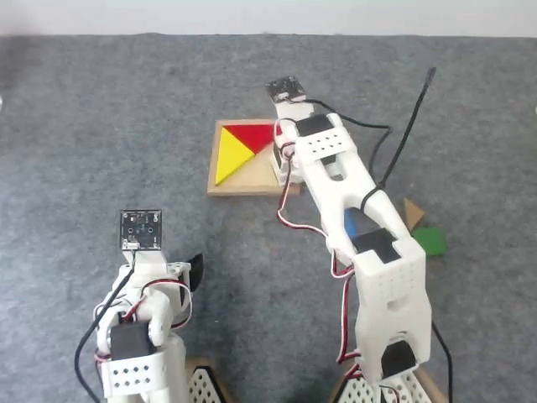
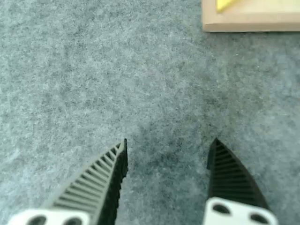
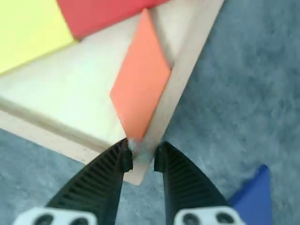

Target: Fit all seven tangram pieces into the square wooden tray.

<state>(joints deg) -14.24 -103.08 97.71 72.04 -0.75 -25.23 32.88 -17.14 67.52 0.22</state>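
The square wooden tray (image 1: 243, 191) lies on the grey table (image 1: 101, 126) with a yellow triangle (image 1: 230, 156) and a red triangle (image 1: 256, 134) already seated in it. The right claw (image 3: 140, 157) is at the tray's near right corner, its jaws nearly together on what looks like the tip of an orange parallelogram (image 3: 140, 91), which lies inside along the rim. A blue piece (image 1: 353, 223), a brown triangle (image 1: 413, 211) and a green piece (image 1: 430, 242) sit loose beside the right arm. The left claw (image 2: 168, 150) hangs wide open above bare table, short of the tray.
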